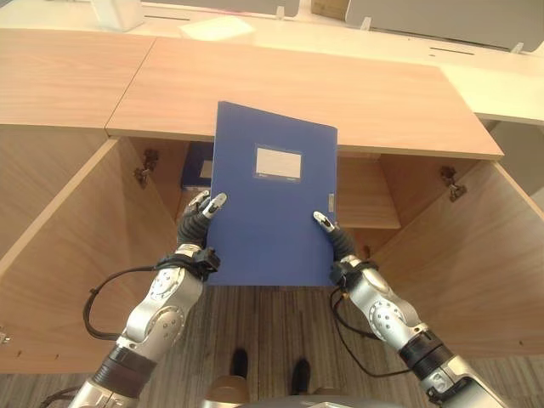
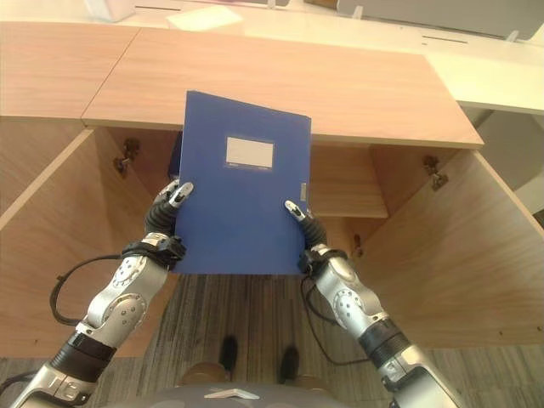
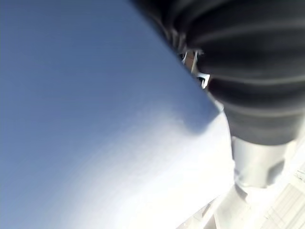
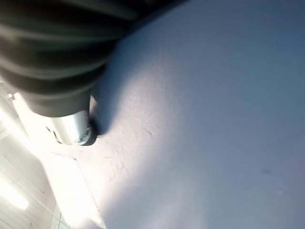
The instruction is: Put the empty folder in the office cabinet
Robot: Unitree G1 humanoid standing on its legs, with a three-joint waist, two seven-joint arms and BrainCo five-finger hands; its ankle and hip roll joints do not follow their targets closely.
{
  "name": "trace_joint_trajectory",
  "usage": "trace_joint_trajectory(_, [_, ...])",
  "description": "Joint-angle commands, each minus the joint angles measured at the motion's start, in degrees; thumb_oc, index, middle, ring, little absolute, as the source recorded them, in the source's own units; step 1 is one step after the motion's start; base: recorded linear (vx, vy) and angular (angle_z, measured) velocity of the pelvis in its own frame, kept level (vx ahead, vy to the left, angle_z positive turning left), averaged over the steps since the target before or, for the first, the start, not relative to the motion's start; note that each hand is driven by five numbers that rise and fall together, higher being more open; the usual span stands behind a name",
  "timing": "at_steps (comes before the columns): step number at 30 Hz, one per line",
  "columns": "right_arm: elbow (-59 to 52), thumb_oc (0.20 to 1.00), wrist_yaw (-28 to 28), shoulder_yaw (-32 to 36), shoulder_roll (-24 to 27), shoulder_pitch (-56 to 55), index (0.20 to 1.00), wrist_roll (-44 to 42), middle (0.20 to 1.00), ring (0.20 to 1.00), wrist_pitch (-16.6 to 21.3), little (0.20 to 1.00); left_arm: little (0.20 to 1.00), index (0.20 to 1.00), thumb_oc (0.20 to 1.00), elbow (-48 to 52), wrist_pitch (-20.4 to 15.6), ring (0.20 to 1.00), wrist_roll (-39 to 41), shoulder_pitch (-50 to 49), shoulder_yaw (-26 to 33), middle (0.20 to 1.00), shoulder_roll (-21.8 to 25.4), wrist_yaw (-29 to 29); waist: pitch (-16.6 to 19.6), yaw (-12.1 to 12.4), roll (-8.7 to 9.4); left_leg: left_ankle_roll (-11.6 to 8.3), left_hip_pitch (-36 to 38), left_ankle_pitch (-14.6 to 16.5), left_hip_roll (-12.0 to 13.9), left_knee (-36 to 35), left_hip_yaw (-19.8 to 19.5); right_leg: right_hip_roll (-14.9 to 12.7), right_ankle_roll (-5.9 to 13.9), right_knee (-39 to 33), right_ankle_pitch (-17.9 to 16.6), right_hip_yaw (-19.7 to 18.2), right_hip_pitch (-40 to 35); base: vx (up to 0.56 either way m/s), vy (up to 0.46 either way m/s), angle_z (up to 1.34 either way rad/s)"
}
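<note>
The place looked like an office. A long, low cabinet (image 1: 297, 93) of pale wood-grain laminate ran across the view, with 2 doors (image 1: 59, 255) swung wide on metal hinges (image 1: 146, 166) and a shelf (image 1: 367, 208) inside. A blue folder (image 1: 272, 200) with a blank white label was held up in front of the opening, and another dark blue file (image 1: 197, 166) lay inside the cabinet at the left. Behind the cabinet lay a white desk surface (image 1: 501, 85) carrying a sheet of paper (image 1: 217, 28) and grey partition panels (image 1: 442, 21) on small feet. The floor (image 1: 272, 323) was grey striped carpet of the kind laid in workplaces.
</note>
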State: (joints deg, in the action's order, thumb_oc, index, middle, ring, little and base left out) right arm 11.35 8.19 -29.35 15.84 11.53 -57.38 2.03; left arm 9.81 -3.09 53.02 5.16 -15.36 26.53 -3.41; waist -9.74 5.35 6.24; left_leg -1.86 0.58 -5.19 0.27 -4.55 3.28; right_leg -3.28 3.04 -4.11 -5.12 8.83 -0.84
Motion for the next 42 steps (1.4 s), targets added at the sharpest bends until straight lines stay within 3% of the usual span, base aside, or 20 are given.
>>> trace_joint_trajectory(1, [0.43,0.2,2.59,-6.78,-4.37,-2.44,0.2,1.68,0.2,0.2,-6.81,0.2,1.0,1.0,1.0,7.1,-4.48,1.0,-2.73,4.05,0.62,1.0,-1.11,4.98,3.68,-0.19,1.64,-1.48,-0.77,6.02,1.45,-0.45,0.49,-8.78,7.67,4.21,6.2,-3.21,-0.35,0.01,-0.041,0.03])
trace_joint_trajectory(4, [2.1,0.2,3.68,-6.06,-2.7,-5.17,0.2,4.11,0.2,0.2,-8.2,0.2,1.0,1.0,1.0,7.82,-4.68,1.0,-3.58,2.3,2.67,1.0,-0.35,5.59,3.77,-0.21,1.53,-1.83,-0.56,5.89,1.77,-0.45,0.28,-8.55,7.45,4.04,6.55,-2.94,-0.75,-0.01,-0.089,0.01])
trace_joint_trajectory(6, [5.22,0.2,6.59,-4.86,0.1,-9.83,0.2,9.02,0.2,0.2,-11.25,0.2,1.0,1.0,1.0,8.27,-4.74,1.0,-5.23,-0.63,6.07,1.0,0.48,6.09,4.16,-0.15,1.02,-2.45,-0.19,5.57,2.38,-0.45,-0.35,-8.0,7.02,3.81,7.26,-2.21,-1.78,-0.01,-0.115,0.07])
trace_joint_trajectory(12, [6.2,0.2,8.28,-4.15,1.29,-11.8,0.2,11.0,0.2,0.2,-12.55,0.2,1.0,1.0,1.0,8.01,-4.42,1.0,-6.11,-1.62,7.12,1.0,0.27,6.33,4.46,-0.31,0.44,-2.85,0.22,5.32,2.87,-0.45,-0.69,-7.53,6.53,3.85,7.8,-1.97,-2.58,0.0,-0.044,0.08])
trace_joint_trajectory(26, [5.91,0.2,7.93,0.36,1.0,-13.81,0.2,13.0,0.2,0.2,-11.07,0.2,1.0,1.0,1.0,8.57,-4.24,1.0,-9.24,-8.04,11.0,1.0,-3.02,4.93,3.76,-1.27,-1.92,-3.81,0.75,4.28,4.19,-0.45,-1.7,-6.06,5.18,3.51,8.58,-1.14,-3.54,0.0,-0.024,0.0])
trace_joint_trajectory(31, [4.44,0.2,5.15,4.38,1.24,-12.59,0.2,13.03,0.2,0.2,-7.8,0.2,1.0,1.0,1.0,8.79,-6.05,1.0,-12.29,-10.28,13.93,1.0,-3.91,2.07,1.84,-0.83,-2.38,-3.87,-1.1,3.58,4.28,-0.45,-2.2,-5.95,5.38,3.56,8.39,-0.85,-1.92,-0.05,0.004,0.0])
trace_joint_trajectory(32, [4.76,0.2,1.65,7.33,1.35,-9.44,0.2,12.55,0.2,0.2,-4.81,0.2,1.0,1.0,1.0,8.66,-8.72,1.0,-17.28,-9.79,15.79,1.0,-3.85,-2.21,-1.0,-0.22,-2.61,-3.84,-3.9,2.56,4.33,-0.45,-2.88,-5.98,5.44,4.4,8.1,-0.85,0.94,-0.15,-0.004,0.03])
trace_joint_trajectory(33, [4.77,0.2,1.65,7.33,1.35,-9.44,0.2,12.55,0.2,0.2,-4.81,0.2,1.0,1.0,1.0,8.66,-8.72,1.0,-17.28,-9.79,15.79,1.0,-3.85,-2.21,-0.98,-0.23,-2.6,-3.84,-3.93,2.55,4.33,-0.45,-2.88,-5.98,5.44,4.41,8.11,-0.85,0.97,-0.29,-0.016,0.05])
trace_joint_trajectory(34, [5.49,0.2,-1.23,9.11,0.98,-6.27,0.2,11.52,0.2,0.2,-2.29,0.2,1.0,1.0,1.0,8.09,-10.59,1.0,-20.43,-9.31,17.12,1.0,-4.19,-5.51,-2.98,0.34,-2.79,-3.93,-6.12,1.8,4.48,-0.35,-3.16,-6.0,5.43,5.1,7.82,-0.71,3.28,-0.28,-0.036,0.13])
trace_joint_trajectory(36, [7.78,0.2,-9.99,14.81,-0.42,3.6,0.2,9.64,0.2,0.2,5.52,0.2,1.0,1.0,1.0,-3.08,-14.4,1.0,-26.07,-8.69,18.13,1.0,-7.26,-15.31,-6.93,2.25,-3.34,-4.78,-12.26,-0.08,4.68,-0.03,-4.14,-6.05,5.08,6.11,6.77,0.39,9.25,-0.28,-0.063,0.14])
trace_joint_trajectory(38, [7.83,0.2,-9.98,14.87,-0.41,3.72,0.2,9.64,0.2,0.2,5.54,0.2,1.0,1.0,1.0,-3.22,-14.48,1.0,-26.08,-8.5,18.08,1.0,-7.25,-15.33,-6.73,2.26,-3.34,-4.75,-12.66,-0.34,4.68,-0.08,-4.17,-6.03,5.07,6.02,6.52,0.4,9.62,-0.06,-0.021,0.15])
trace_joint_trajectory(39, [8.22,0.2,-13.49,17.29,-0.85,7.32,0.2,8.23,0.2,0.2,8.18,0.2,1.0,1.0,1.0,-16.9,-12.63,1.0,-26.95,-7.41,16.71,1.0,-8.15,-18.35,-7.68,2.88,-3.78,-5.01,-14.6,-0.95,4.75,-0.27,-4.32,-6.05,4.95,6.02,6.22,0.85,11.25,-0.04,-0.01,0.25])
trace_joint_trajectory(40, [8.24,0.2,-13.49,17.35,-0.84,7.42,0.2,8.23,0.2,0.2,8.18,0.2,1.0,1.0,1.0,-17.07,-12.73,1.0,-26.91,-7.21,16.66,1.0,-8.13,-18.33,-7.6,2.91,-3.79,-4.99,-14.85,-1.18,4.75,-0.34,-4.34,-6.04,4.95,5.93,5.99,0.86,11.47,-0.05,0.012,0.28])
trace_joint_trajectory(41, [10.26,0.2,-15.18,18.87,-2.17,11.36,0.2,6.15,0.2,0.2,10.15,0.2,1.0,1.0,1.0,-30.64,-10.12,1.0,-29.62,-7.43,14.25,1.0,-7.98,-18.52,-8.67,3.72,-4.55,-4.91,-16.18,-1.58,4.66,-0.39,-4.39,-6.0,4.97,5.79,5.7,0.74,12.51,-0.03,0.042,0.13])
trace_joint_trajectory(42, [11.41,0.2,-16.13,19.41,-2.73,13.09,0.2,5.31,0.2,0.2,11.16,0.2,1.0,1.0,1.0,-36.14,-9.0,1.0,-31.71,-8.07,12.4,1.0,-8.07,-18.25,-9.01,4.11,-4.82,-4.82,-16.6,-1.65,4.56,-0.44,-4.39,-5.98,4.96,5.55,5.69,0.56,12.72,-0.02,0.04,0.04])
